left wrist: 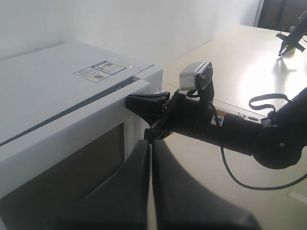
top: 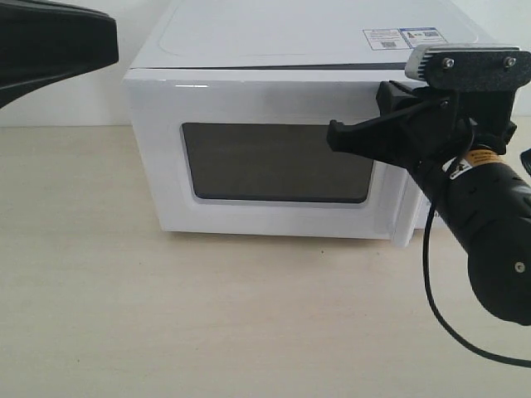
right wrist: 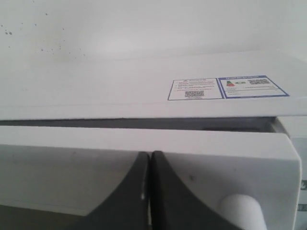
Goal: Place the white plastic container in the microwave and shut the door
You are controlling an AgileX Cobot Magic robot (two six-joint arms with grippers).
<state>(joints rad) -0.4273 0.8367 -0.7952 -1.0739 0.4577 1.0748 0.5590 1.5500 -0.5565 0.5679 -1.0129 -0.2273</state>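
Where right hand meets door, glossy white boxy microwave

Pale wood-grain tabletop, plain white wall behind

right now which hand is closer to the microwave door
Right. The right hand sits at the door's upper right corner, seemingly touching it; the left hand hangs off to the left of the microwave, apart from the door.
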